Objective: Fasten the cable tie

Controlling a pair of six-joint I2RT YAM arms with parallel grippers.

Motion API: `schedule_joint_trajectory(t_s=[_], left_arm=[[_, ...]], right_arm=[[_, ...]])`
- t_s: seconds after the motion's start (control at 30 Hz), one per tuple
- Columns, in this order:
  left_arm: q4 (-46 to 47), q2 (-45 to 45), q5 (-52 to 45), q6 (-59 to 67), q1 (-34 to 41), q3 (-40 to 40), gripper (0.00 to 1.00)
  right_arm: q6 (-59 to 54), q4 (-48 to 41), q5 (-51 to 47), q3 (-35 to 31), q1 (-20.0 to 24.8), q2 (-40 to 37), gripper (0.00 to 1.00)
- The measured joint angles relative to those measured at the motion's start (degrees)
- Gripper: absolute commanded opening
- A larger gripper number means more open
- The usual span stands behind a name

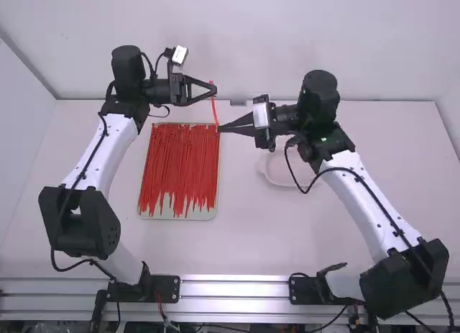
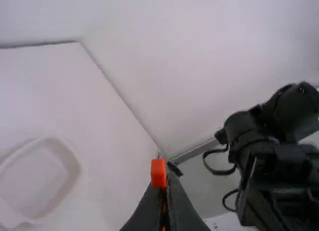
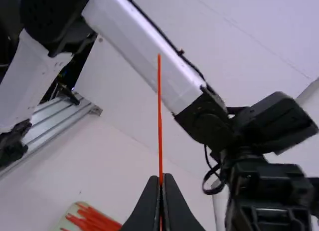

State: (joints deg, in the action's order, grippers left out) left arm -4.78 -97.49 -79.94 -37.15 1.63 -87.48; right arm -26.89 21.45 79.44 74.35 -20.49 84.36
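High view, left gripper (image 1: 213,89): clenched on the head end of one red cable tie (image 1: 214,106), held above the far edge of the tray (image 1: 205,216).
High view, right gripper (image 1: 221,128): pinching the tie's tail just over the tray's far right corner.
High view, surface: white tabletop (image 1: 302,232); spare ties (image 1: 180,171) heaped on the tray, clear container (image 1: 277,176) to its right.
High view, room: white walls (image 1: 287,31), aluminium rail (image 1: 230,284) at the near edge.
Left wrist view: fingers closed on the tie's head (image 2: 158,171).
Right wrist view: strap rises straight from the closed fingers.
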Motion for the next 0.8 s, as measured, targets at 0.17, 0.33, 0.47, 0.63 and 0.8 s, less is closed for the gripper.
schedule_joint_trajectory(t_s=[0.17,0.33,0.47,0.63,0.8], left_arm=[[0.0,0.0,0.0,10.4,0.3,0.0,0.02],[1.3,0.0,0.0,23.7,0.3,0.0,0.02],[1.4,0.0,0.0,34.3,0.3,0.0,0.02],[0.0,0.0,1.2,43.4,0.3,0.0,0.02],[-2.4,0.0,1.2,47.9,0.1,0.0,0.02]], right_arm=[[25.3,19.8,-4.0,0.2,0.7,4.7,0.00],[52.7,26.6,-8.0,0.2,1.2,7.7,0.00],[65.3,22.9,-8.2,0.2,1.9,7.9,0.00],[73.6,16.1,-6.2,0.2,1.7,7.9,0.00],[76.9,10.4,-4.7,0.2,-0.2,7.9,0.00]])
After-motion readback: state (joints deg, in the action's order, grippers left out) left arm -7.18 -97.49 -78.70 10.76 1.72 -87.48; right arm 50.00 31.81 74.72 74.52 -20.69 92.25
